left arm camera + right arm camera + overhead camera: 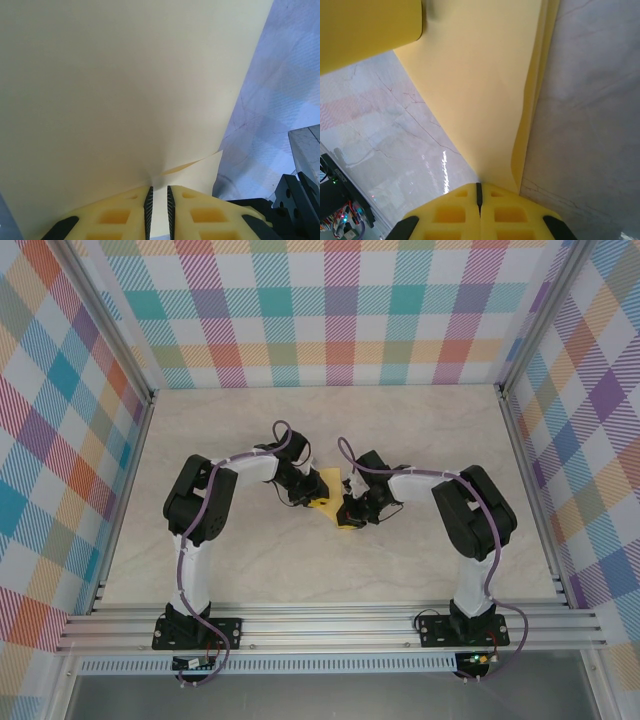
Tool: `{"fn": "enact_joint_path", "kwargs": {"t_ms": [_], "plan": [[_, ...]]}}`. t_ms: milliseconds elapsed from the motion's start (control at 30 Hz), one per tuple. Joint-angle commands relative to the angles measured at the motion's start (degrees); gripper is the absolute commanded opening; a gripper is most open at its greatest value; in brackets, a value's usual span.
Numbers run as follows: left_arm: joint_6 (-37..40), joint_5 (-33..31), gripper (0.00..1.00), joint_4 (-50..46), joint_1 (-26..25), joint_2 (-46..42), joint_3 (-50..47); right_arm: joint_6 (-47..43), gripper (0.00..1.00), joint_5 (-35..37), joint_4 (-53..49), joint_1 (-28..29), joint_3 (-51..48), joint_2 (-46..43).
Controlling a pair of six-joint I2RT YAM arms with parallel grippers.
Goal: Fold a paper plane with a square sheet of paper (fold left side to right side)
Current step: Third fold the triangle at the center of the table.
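Note:
The square sheet of paper (331, 480) is yellow and lies partly folded between the two grippers at the middle of the table. My left gripper (311, 502) is at its left side. In the left wrist view the pale sheet (125, 75) spreads upward from my left gripper (159, 195), whose jaws stand a narrow gap apart with paper showing in the gap. My right gripper (348, 512) holds the sheet's near right part. In the right wrist view my right gripper (479, 189) is shut on the paper (485, 100), whose doubled layers run along the right edge.
The marble tabletop (250, 570) is bounded by metal rails (330, 625) in front and checked walls (60, 420) around it. Part of the black right arm (295, 200) sits close beside the left gripper. A blurred yellow finger of the left gripper shows above the right gripper.

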Motion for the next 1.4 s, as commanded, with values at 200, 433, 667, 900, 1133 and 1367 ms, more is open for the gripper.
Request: {"fn": "enact_joint_path", "kwargs": {"t_ms": [200,433,667,900,1133,1367], "plan": [[-0.39,-4.06,0.19,-3.06,-1.21,-10.67,-4.33,1.56,0.00,4.71,-6.45,-0.28,-2.96,3.28],[-2.68,-1.80,0.15,-0.57,-5.93,-9.81,-5.81,1.46,0.00,4.53,-6.36,-0.37,-2.59,3.72],[-3.88,-1.47,0.10,1.17,-6.96,-5.67,-4.56,1.41,0.00,4.69,-6.47,-0.30,-2.68,3.51],[-3.66,-1.51,0.10,1.41,-7.06,-3.46,-4.39,1.41,0.00,4.73,-6.44,-0.37,-2.68,3.56],[-2.46,-4.95,0.09,-0.34,-6.71,-1.58,-4.48,1.40,0.00,5.28,-7.05,-0.36,-2.68,3.73],[1.29,-7.66,0.09,-0.31,-4.23,0.52,-4.51,1.06,0.00,5.55,-7.77,-0.35,-2.77,4.02]]}}
